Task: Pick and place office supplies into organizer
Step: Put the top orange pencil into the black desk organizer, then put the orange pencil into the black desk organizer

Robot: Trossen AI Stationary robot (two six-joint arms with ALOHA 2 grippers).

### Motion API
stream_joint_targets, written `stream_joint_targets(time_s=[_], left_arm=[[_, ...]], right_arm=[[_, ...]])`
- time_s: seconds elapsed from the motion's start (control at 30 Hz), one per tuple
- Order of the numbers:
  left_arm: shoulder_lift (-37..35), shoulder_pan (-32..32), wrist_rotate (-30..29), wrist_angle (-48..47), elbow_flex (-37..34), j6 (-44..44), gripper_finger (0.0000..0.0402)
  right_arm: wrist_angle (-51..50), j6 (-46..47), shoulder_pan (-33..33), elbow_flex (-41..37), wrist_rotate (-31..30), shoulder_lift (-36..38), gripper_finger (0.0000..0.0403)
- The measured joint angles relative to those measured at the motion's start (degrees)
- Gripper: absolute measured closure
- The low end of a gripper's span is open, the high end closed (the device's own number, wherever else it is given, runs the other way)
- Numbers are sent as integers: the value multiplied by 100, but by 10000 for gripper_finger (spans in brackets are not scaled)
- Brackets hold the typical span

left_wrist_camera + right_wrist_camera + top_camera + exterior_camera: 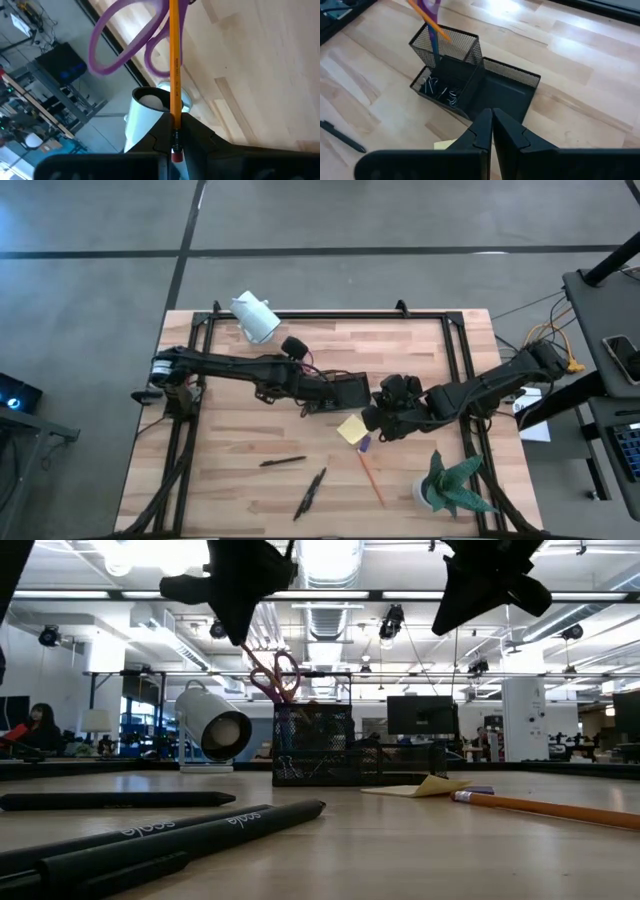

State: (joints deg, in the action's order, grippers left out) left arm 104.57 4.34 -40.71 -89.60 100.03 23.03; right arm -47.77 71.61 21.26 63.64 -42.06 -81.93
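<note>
The organizer (pixel 506 90) is a black mesh box with a tall cup and low trays; it stands mid-table (pixel 352 390). Purple-handled scissors (pixel 125 40) stand in the cup (pixel 276 676). My left gripper (pixel 174 131) hangs over the cup, shut on an orange pencil (pixel 175 60). My right gripper (pixel 492 126) is shut and empty, hovering just right of the organizer (pixel 392 408). A yellow sticky-note pad (pixel 352 429), a small purple piece (pixel 364 444), a second orange pencil (pixel 371 475) and three black pens (pixel 283 462) (pixel 310 493) lie flat on the table. My left gripper pinches the orange pencil between its two fingers near the eraser end (pixel 174 142). The fingers come slanting down from above and lie along the pencil. The pencil is lifted clear of the table, and its far end points down into the tall cup (pixel 434 30) beside the scissors.
A white cylindrical lamp (pixel 255 317) stands at the far edge, and a green plant (pixel 452 485) at the near right corner. Black frame rails (pixel 190 410) run along the table's sides. Binder clips (pixel 440 92) lie in a low tray.
</note>
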Motion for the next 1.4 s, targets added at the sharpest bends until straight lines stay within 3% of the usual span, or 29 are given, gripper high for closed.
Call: stream_joint_targets(time_s=[0.33, 0.67, 0.87, 1.03, 1.13, 1.4], left_arm=[[449, 7, -168, 589, -15, 463, 380], [432, 53, -180, 1093, -15, 199, 265], [4, 291, -193, 399, 24, -1606, 217], [-647, 697, 921, 182, -31, -3904, 213], [-1026, 1042, 1177, 381, -165, -5081, 213], [-1754, 1951, 1214, 943, -858, -6746, 213]], right_arm=[[11, -149, 17, -55, 2, 0, 394], [-13, -348, 24, -129, 241, 0, 375], [-44, -469, 77, -316, 1133, 0, 336], [256, -382, 91, -593, 2263, -32, 307], [529, -346, 149, -689, 2687, -189, 295], [962, -604, 224, -530, 4006, -1212, 288]])
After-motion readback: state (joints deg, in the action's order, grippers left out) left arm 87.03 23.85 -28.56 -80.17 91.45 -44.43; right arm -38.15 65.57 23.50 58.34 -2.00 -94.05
